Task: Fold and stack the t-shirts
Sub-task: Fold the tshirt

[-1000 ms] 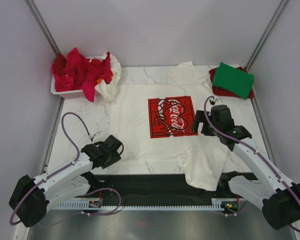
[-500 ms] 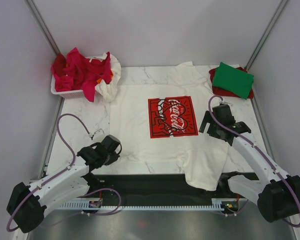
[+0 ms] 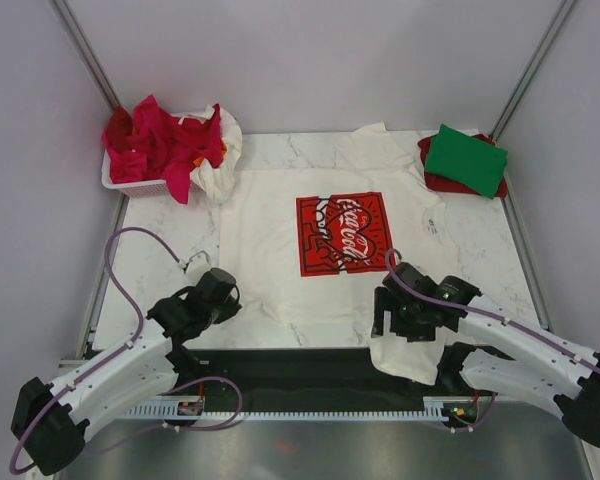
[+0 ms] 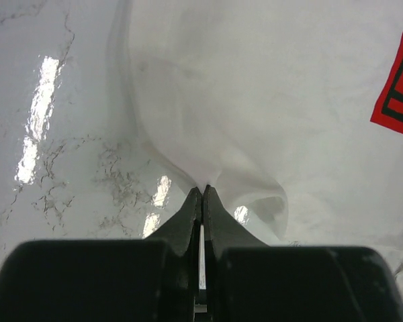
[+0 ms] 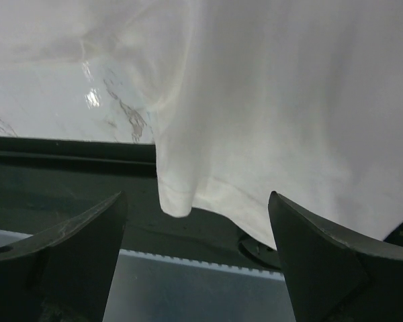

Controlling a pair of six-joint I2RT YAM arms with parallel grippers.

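The white tee [image 3: 270, 215] lies spread mid-table [image 3: 170, 235], its near right corner drooping over the edge. The left gripper [image 4: 203, 191] pinches the near left hem. The right gripper [image 5: 195, 201] hovers at that corner, jaws spread. Limp, light cotton is likely best held at the hems.

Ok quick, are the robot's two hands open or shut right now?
Left gripper: shut, pinching the white t-shirt at its edge.
Right gripper: open, jaws either side of the t-shirt's hanging part, gripping nothing.
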